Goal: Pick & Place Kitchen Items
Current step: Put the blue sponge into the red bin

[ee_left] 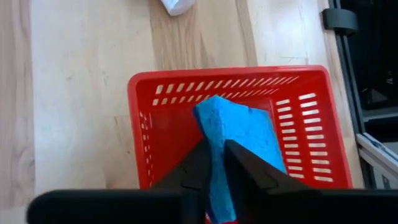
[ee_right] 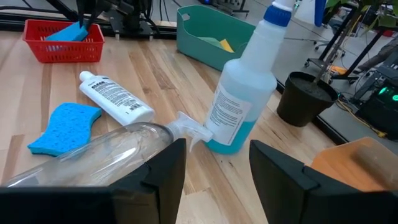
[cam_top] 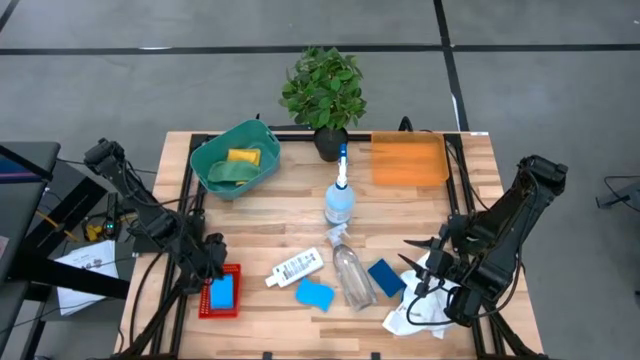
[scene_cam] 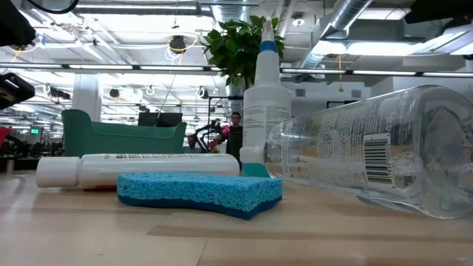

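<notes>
Left wrist view: a blue sponge sits tilted inside the red basket, with the left hand over it, its two fingers close against the sponge's sides; whether they are clamped or just letting go I cannot tell. In the high view the basket stands at the surface's front left corner. Near the middle lie a white bottle, a second blue sponge and a clear spray bottle on its side; another spray bottle stands upright behind them. The right hand, fingers apart and empty, hangs above a white cloth at front right.
</notes>
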`<control>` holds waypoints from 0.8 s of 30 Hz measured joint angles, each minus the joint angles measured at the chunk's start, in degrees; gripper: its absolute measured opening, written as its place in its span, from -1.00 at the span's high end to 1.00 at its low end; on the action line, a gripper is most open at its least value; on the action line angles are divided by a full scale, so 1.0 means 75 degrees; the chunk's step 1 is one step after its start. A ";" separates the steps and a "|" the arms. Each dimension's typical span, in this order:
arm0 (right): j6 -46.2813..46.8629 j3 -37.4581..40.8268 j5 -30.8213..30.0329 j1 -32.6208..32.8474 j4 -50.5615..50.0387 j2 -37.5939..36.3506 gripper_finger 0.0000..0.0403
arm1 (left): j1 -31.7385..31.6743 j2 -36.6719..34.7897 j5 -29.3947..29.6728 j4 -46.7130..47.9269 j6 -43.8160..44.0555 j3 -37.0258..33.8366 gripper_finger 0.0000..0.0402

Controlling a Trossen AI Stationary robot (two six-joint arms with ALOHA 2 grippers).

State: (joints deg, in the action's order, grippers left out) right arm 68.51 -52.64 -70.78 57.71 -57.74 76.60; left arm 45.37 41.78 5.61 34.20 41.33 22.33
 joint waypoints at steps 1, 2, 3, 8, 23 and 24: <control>0.0003 0.0000 0.0000 0.0000 0.0000 0.0000 0.15 | -0.0001 -0.0002 0.0000 0.0014 0.0017 0.0000 0.69; 0.0003 0.0000 0.0000 0.0000 0.0000 0.0000 0.15 | -0.0001 -0.0006 0.0002 0.0003 0.0020 0.0000 0.63; 0.0000 0.0000 0.0000 -0.0003 0.0000 0.0000 0.15 | -0.0001 -0.0006 0.0019 -0.0003 0.0020 0.0000 0.57; 0.0002 0.0000 0.0000 -0.0003 -0.0001 0.0000 0.15 | -0.0001 -0.0020 0.0055 0.0005 0.0021 0.0000 0.29; -0.0002 0.0000 -0.0001 -0.0003 -0.0011 0.0000 0.15 | -0.0001 -0.0835 -0.0341 -0.0737 -0.0262 0.0006 0.03; 0.0000 0.0000 -0.0001 -0.0003 -0.0009 0.0000 0.15 | -0.0001 -0.0933 -0.0338 -0.0843 -0.0320 0.0006 0.03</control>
State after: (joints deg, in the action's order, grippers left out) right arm 68.51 -52.64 -70.79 57.69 -57.80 76.60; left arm 45.36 34.78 3.07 27.88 38.92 22.37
